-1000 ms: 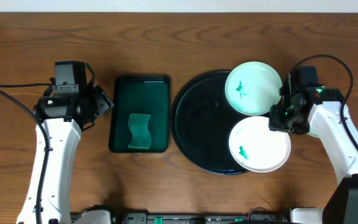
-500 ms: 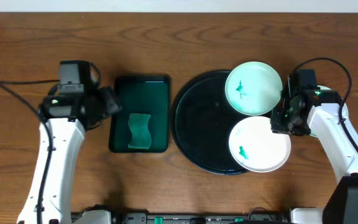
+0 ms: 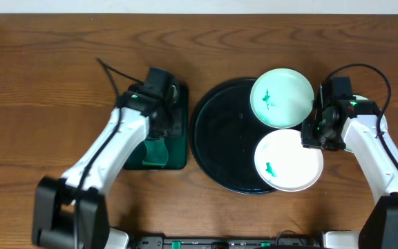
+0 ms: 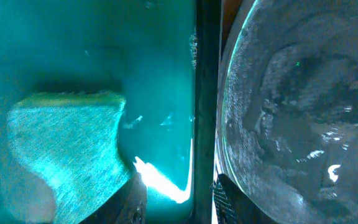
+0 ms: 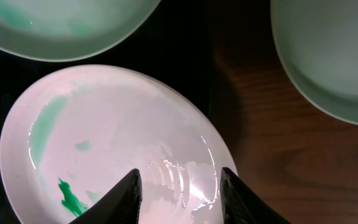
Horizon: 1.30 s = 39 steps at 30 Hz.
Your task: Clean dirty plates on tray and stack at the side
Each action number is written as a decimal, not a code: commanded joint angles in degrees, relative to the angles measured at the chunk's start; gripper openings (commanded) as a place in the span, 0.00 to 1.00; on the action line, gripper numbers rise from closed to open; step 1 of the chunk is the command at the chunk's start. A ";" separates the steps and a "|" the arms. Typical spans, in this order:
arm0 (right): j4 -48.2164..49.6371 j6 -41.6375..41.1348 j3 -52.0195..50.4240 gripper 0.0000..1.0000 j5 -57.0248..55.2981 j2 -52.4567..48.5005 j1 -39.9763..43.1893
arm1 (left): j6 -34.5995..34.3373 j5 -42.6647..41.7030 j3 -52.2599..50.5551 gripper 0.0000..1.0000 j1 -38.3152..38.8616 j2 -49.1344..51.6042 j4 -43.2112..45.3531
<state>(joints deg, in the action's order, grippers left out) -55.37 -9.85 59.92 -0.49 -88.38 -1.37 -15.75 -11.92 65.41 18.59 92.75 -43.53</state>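
Observation:
Two plates lie on the round black tray: the far plate and the near plate, each with a green smear. A third plate sits on the wood to the tray's right. My right gripper hangs just over the near plate's right edge, its jaws apart and empty. My left gripper is over the right rim of the green tray, jaws apart on either side of that rim, gripping nothing. A green sponge lies to its left.
The rectangular dark green tray lies just left of the black tray, with a narrow strip of wood between them. My left arm crosses over most of it. My right arm covers much of the third plate in the overhead view.
My left arm has swung right from the table's left side to above the green tray, and its jaws have narrowed. The right arm and the plates have hardly moved.

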 commanded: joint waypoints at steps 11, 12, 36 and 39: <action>0.07 0.04 -0.15 0.39 -0.57 0.28 -0.66 | 3.74 -5.62 0.07 0.36 1.55 5.75 3.61; 0.07 0.04 -0.15 0.39 -0.57 0.28 -0.66 | 3.74 -5.62 0.04 0.35 1.55 5.81 3.80; 0.15 0.04 -0.15 0.38 -0.57 0.28 -0.66 | 2.10 -1.25 -1.44 0.30 3.74 7.28 8.52; 0.17 0.04 -0.15 0.38 -0.55 0.28 -0.66 | 1.90 -0.66 -1.44 0.29 3.74 7.28 8.61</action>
<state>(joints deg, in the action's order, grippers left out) -55.33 -9.85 59.92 -0.49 -88.38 -1.37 -13.47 -14.85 64.95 22.28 99.35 -35.05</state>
